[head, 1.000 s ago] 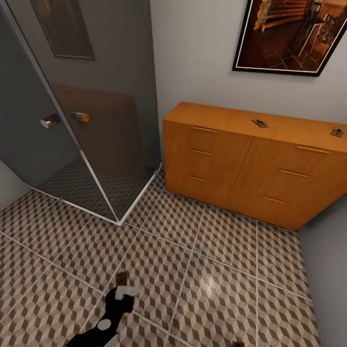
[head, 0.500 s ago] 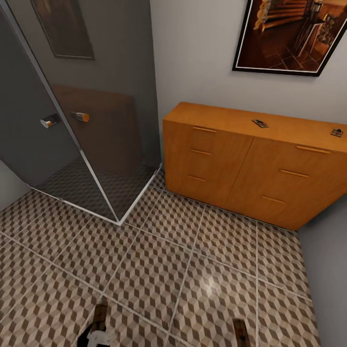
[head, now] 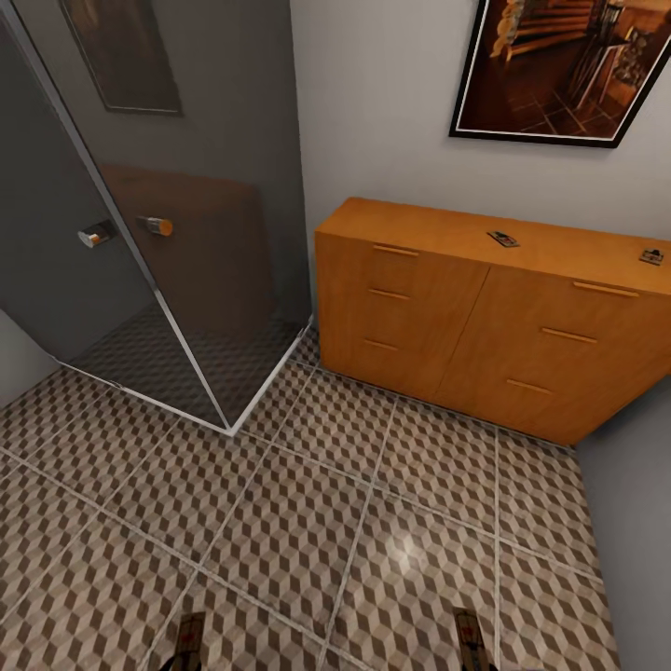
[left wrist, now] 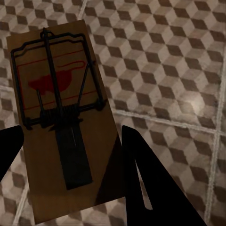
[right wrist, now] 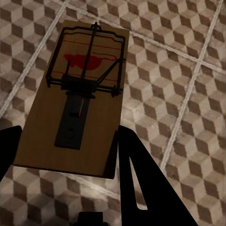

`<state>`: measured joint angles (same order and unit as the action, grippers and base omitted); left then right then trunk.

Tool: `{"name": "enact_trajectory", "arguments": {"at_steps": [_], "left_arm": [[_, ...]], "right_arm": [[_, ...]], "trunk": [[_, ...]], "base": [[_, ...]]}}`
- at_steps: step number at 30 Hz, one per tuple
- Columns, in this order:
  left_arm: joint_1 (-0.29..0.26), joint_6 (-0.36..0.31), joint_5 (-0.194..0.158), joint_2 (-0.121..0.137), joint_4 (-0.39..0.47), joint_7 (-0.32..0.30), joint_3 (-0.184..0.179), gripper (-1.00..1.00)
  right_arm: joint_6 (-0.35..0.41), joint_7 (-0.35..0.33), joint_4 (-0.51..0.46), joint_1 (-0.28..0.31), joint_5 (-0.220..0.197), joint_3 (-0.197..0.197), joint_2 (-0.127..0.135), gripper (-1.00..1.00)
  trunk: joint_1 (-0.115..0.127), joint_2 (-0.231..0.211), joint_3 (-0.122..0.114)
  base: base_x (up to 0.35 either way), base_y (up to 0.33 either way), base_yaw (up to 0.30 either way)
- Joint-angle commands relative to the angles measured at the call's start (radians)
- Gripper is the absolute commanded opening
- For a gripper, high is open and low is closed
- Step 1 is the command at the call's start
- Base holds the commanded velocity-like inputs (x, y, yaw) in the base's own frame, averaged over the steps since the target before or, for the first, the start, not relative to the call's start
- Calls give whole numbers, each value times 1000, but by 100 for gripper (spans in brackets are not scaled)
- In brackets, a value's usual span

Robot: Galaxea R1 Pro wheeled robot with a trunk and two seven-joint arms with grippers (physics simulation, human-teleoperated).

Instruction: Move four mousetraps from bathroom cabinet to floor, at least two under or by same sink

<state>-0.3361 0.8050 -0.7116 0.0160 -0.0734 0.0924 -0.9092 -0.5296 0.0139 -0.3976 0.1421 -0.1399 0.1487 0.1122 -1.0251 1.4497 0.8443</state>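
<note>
Two mousetraps lie on top of the orange-brown cabinet at the far right. My left gripper is shut on a third mousetrap, a tan board with dark wire and a red mark, held above the cube-patterned bathroom floor. My right gripper is shut on a fourth mousetrap, also held over the tiles. In the head view these two held traps poke in at the bottom edge. The sink is out of view.
A grey glass shower enclosure with a knob handle stands at the left, its corner jutting onto the tiles. A framed picture hangs above the cabinet. A grey wall closes the right side. Open tiles lie between me and the cabinet.
My left arm has pulled back toward me, so its trap now sits at the bottom edge of the head view. The right gripper's trap has come up into view at the bottom right.
</note>
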Motion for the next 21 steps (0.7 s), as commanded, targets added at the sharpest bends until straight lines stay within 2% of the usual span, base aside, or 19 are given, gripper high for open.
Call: {"name": "enact_trajectory", "arguments": {"at_steps": [1,21], "left_arm": [[0,2,7,-2,-2,13,-7,-100],[2,-2,6,-5,-2,17,-6,-100]], "right_arm": [[-6,0,2,1,-14,9,2,-100],[-9,3,13,1,-14,9,2,-100]], "trunk": [[0,0,1],[0,0,-4]], "base": [[0,0,0],[0,0,0]]}}
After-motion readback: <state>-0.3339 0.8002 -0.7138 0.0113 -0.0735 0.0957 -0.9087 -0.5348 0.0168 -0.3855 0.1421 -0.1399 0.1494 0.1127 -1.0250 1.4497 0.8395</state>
